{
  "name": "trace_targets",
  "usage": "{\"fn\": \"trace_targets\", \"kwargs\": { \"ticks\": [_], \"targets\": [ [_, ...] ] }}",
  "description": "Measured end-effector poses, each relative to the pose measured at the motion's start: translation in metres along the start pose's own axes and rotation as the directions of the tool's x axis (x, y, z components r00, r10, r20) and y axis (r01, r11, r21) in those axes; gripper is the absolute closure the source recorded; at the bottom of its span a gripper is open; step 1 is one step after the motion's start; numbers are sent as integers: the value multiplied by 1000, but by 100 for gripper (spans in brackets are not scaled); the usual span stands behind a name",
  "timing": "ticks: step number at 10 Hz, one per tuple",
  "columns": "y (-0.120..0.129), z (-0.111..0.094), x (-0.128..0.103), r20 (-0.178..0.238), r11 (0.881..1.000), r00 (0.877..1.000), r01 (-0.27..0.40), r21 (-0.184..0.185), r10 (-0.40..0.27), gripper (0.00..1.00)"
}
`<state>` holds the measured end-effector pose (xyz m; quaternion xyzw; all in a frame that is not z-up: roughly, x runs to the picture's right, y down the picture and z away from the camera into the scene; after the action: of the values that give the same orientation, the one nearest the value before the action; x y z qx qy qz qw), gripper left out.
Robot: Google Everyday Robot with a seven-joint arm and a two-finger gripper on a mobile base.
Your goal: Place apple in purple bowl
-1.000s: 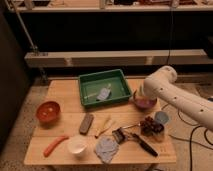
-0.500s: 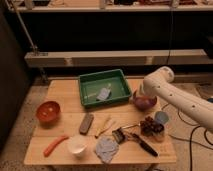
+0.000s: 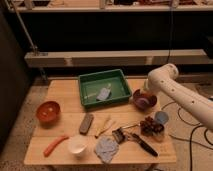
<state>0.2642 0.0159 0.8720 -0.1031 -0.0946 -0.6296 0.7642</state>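
The purple bowl [image 3: 143, 100] stands on the wooden table [image 3: 65, 95] at the right, just right of the green tray. My white arm [image 3: 172, 90] reaches in from the right and bends down at the bowl's far right rim. The gripper [image 3: 148, 92] is at the arm's end, right over the bowl's rim, and mostly hidden by the arm. The apple does not show; I cannot tell whether it is in the gripper or in the bowl.
A green tray [image 3: 116, 76] holds a grey-blue item. A red-orange bowl [image 3: 49, 111], an orange-red stick [image 3: 55, 145] and a white cup [image 3: 77, 146] are at the left. A grey block [image 3: 86, 123], a cloth [image 3: 106, 149], a black-handled tool [image 3: 143, 144], a dark cluster [image 3: 149, 125] and a blue cup [image 3: 161, 117] lie in front.
The arm has stayed over the purple bowl's right rim with only a slight shift. Nothing on the table has moved.
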Motion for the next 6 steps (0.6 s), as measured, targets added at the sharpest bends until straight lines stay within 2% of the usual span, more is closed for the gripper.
{"fn": "trace_targets", "kwargs": {
  "ticks": [2, 3, 4, 6],
  "targets": [
    [2, 3, -3, 5, 1000, 1000, -7, 12, 7, 100],
    [4, 3, -4, 4, 1000, 1000, -16, 19, 16, 95],
    [6, 3, -3, 4, 999, 1000, -22, 25, 22, 82],
    [3, 4, -3, 5, 999, 1000, -21, 35, 21, 66]
  ]
}}
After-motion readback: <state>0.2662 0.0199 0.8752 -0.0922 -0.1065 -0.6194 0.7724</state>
